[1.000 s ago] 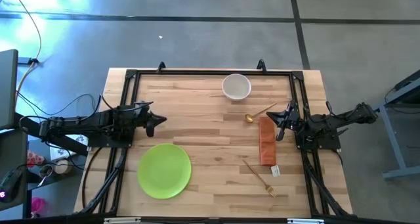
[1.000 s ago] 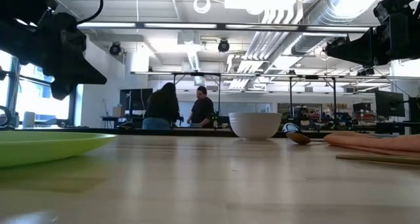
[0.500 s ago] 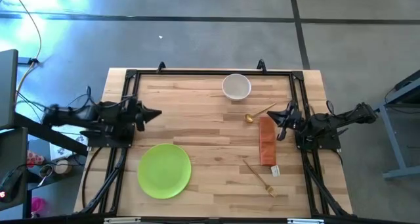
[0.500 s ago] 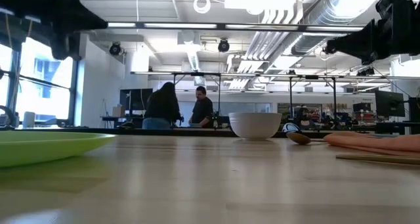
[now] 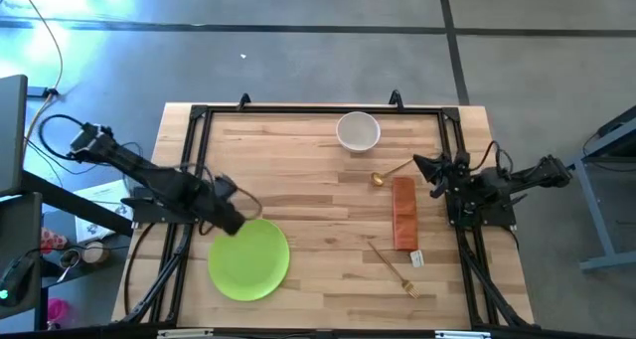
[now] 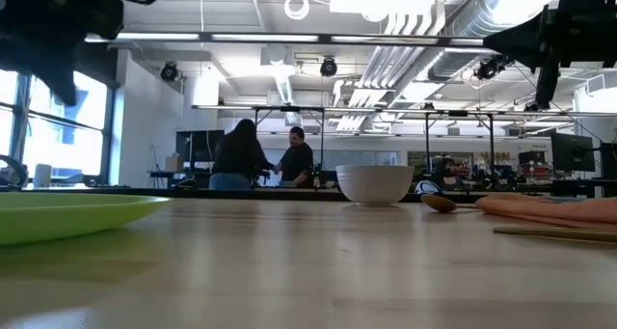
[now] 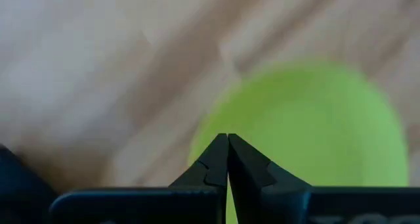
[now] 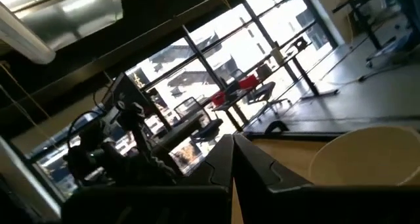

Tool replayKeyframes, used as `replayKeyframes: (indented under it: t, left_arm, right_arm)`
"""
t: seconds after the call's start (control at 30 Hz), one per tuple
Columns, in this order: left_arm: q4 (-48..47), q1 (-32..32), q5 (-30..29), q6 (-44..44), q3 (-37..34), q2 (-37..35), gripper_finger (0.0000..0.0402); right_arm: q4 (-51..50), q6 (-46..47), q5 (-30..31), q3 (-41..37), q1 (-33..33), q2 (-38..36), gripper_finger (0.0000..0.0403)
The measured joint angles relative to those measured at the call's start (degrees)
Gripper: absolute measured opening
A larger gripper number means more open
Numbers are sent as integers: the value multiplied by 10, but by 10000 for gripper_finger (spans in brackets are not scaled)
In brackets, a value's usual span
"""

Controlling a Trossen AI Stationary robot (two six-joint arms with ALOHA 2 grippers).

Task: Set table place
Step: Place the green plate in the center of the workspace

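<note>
Lime-green plate (image 5: 248,258) lies just ahead of and below the left gripper (image 5: 231,223), whose fingers are pressed together and hold nothing; to take it well, they should part and straddle the near rim squarely. Bare table (image 5: 318,195) beyond offers room, while the right gripper (image 5: 425,166), likewise closed and empty, waits beside the spoon (image 5: 388,172), bowl (image 5: 358,131) ahead.

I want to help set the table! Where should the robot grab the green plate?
Probably by its rim. The plate lies flat on the table, so only the thin raised edge gives a hold. The left end effector, shut now, hangs over the far-left rim; open it and come from that side.
</note>
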Motion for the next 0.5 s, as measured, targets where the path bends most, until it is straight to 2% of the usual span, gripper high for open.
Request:
replayKeyframes:
  t: [0.1, 0.23, 0.5]
  left_arm:
    - [9, -3, 65, 13, -6, 30, 10]
    - [22, 5, 89, 46, -6, 30, 41]
    - [33, 104, 146, 171, -20, 18, 165]
  right_arm:
    - [-32, 61, -21, 0, 0, 0, 0]
    - [-60, 114, -32, 0, 0, 0, 0]
    - [-62, 118, -34, 0, 0, 0, 0]
